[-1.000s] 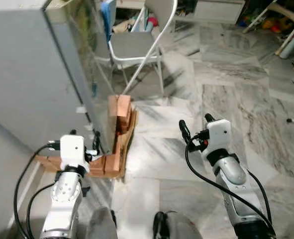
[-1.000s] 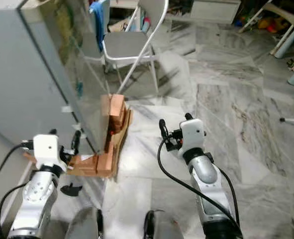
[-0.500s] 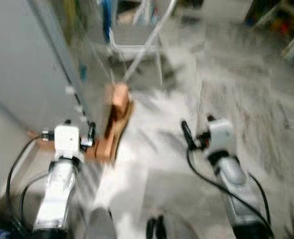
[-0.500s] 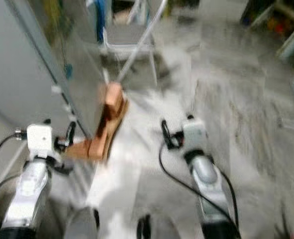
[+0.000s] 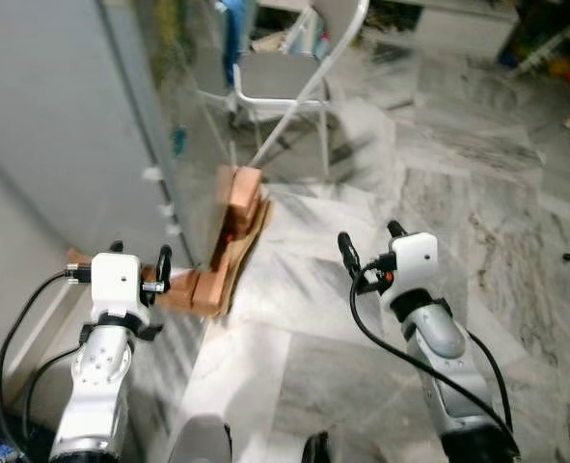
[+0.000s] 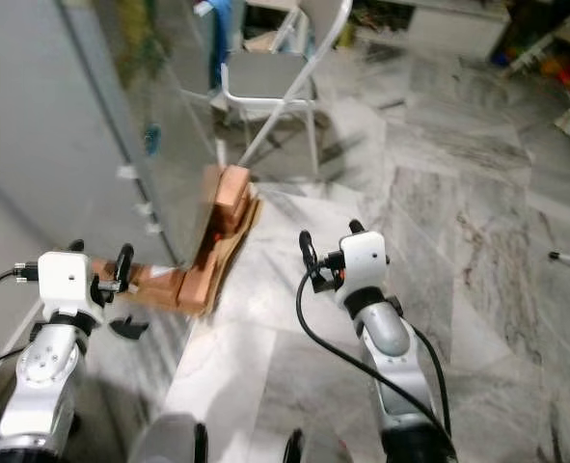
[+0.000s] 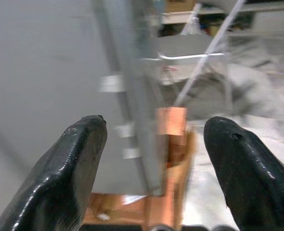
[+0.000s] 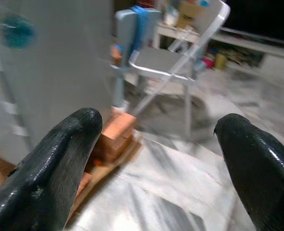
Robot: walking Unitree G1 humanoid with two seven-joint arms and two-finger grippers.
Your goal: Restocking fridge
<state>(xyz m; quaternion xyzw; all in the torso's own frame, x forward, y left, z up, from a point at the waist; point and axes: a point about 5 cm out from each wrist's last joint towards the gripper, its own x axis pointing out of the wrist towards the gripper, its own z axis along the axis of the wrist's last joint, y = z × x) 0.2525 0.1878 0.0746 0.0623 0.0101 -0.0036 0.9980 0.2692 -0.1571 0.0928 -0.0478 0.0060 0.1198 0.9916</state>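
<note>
Nearest: both arms held forward at waist height, nothing carried. Left gripper [image 5: 138, 282] fingers spread apart, empty, pointing at the fridge's lower corner; in the left wrist view the two black fingers [image 7: 69, 168] frame that corner and the wood beneath it. Right gripper [image 5: 369, 249] likewise spread and empty, hovering over bare marble floor [image 5: 477, 212], aimed past the wood toward the chair

Middle: fridge [image 5: 63, 125] stands at the robot's left, grey, door shut, raised on a wooden base [image 5: 229, 253] of blocks and boards (probably to keep it off the floor; the base sticks out beyond the corner, a likely trip point for the feet). Small stickers or magnets on the fridge side, too blurred to read

Far: white folding chair [image 5: 285, 82] beside a light-blue chair with a blue cloth [image 5: 234, 39] draped over it, just behind the fridge; clutter beyond, indistinct

Judgement: early approach stage. No stock item in hand or in sight, door not yet opened. Open, level grippers suit a reach for the door edge next
</note>
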